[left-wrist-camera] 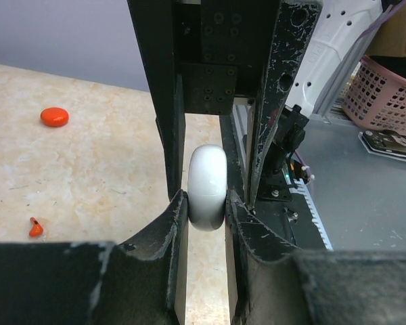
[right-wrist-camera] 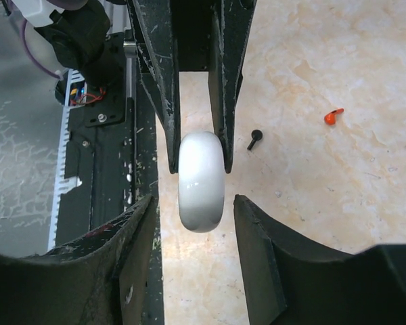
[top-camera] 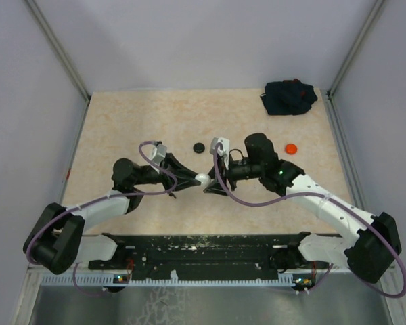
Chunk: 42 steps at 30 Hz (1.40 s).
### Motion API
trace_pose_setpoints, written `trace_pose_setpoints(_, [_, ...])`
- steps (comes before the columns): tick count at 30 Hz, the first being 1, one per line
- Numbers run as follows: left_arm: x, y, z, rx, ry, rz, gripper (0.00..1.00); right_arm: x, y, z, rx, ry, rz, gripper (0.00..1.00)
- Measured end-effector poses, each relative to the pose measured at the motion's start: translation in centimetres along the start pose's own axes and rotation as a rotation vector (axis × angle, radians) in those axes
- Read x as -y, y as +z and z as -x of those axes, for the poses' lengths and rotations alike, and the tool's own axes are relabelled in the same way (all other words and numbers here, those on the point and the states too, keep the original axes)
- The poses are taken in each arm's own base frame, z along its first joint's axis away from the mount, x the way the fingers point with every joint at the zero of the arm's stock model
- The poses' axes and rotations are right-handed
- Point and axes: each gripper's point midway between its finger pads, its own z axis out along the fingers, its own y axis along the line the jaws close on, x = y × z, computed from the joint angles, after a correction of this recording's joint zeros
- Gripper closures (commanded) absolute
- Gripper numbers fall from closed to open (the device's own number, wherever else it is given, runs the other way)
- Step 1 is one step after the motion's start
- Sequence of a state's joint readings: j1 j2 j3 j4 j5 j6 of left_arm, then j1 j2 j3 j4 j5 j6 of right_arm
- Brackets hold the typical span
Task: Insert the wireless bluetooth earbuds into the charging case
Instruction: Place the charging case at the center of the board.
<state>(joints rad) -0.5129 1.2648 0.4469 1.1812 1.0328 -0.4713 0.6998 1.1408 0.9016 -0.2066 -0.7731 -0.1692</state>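
Observation:
A white rounded charging case (left-wrist-camera: 208, 186) is pinched edge-on above the table, with my left gripper (left-wrist-camera: 208, 203) shut on it. In the top view this case (top-camera: 201, 179) sits mid-table where both grippers meet. My right gripper (right-wrist-camera: 195, 201) faces it from the other side, open. Its jaws stand either side of the case (right-wrist-camera: 201, 179) with a gap on both sides. A red earbud (right-wrist-camera: 333, 116) and a black earbud (right-wrist-camera: 255, 139) lie on the table beyond. Another red earbud (left-wrist-camera: 35, 229) shows in the left wrist view.
A black puck (top-camera: 198, 147) and a red puck (top-camera: 291, 148) lie behind the grippers. A dark cloth bundle (top-camera: 289, 97) sits at the back right corner. The black base rail (top-camera: 203, 254) runs along the near edge.

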Motion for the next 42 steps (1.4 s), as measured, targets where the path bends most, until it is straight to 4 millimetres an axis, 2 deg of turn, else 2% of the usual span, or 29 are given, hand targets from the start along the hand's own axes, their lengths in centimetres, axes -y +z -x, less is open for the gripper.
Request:
trace_pose_setpoints(6, [0.1,0.1,-0.6,-0.015,-0.02,-0.008,1.0,-0.3,0.4,-0.2,-0.008,-0.002,0.018,0.59])
trace_pose_setpoints(12, [0.2,0.2,-0.5,-0.019,-0.019,-0.019,1.0,-0.3,0.4,-0.1,-0.005,-0.008,0.021,0.71])
trace_pose_setpoints(17, [0.4,0.2,-0.5,-0.023,-0.016,-0.029,1.0,-0.2,0.4,-0.1,-0.005,-0.008,0.017,0.91])
trace_pose_setpoints(21, [0.3,0.2,-0.5,-0.026,-0.011,-0.023,0.84,-0.2,0.4,-0.1,-0.007,-0.011,0.017,1.0])
trace_pose_setpoints(25, [0.2,0.2,-0.5,-0.031,-0.004,-0.007,0.63,-0.1,0.4,-0.2,-0.01,-0.01,0.014,1.0])
trace_pose_setpoints(30, [-0.3,0.0,-0.1,-0.024,0.018,0.048,0.43,0.1,0.3,-0.2,-0.012,-0.014,0.001,1.0])
trace_pose_setpoints(35, [-1.4,-0.3,0.9,-0.002,0.059,0.149,0.33,0.8,-0.1,-0.2,-0.006,0.022,-0.035,1.0])
trace_pose_setpoints(39, [-3.2,-1.2,1.1,0.012,0.071,0.285,0.27,2.9,-0.9,-0.3,0.002,0.107,-0.128,1.0])
trace_pose_setpoints(42, [-4.5,-2.5,0.5,0.018,0.068,0.406,0.18,4.6,-1.5,-1.0,0.008,0.19,-0.214,1.0])
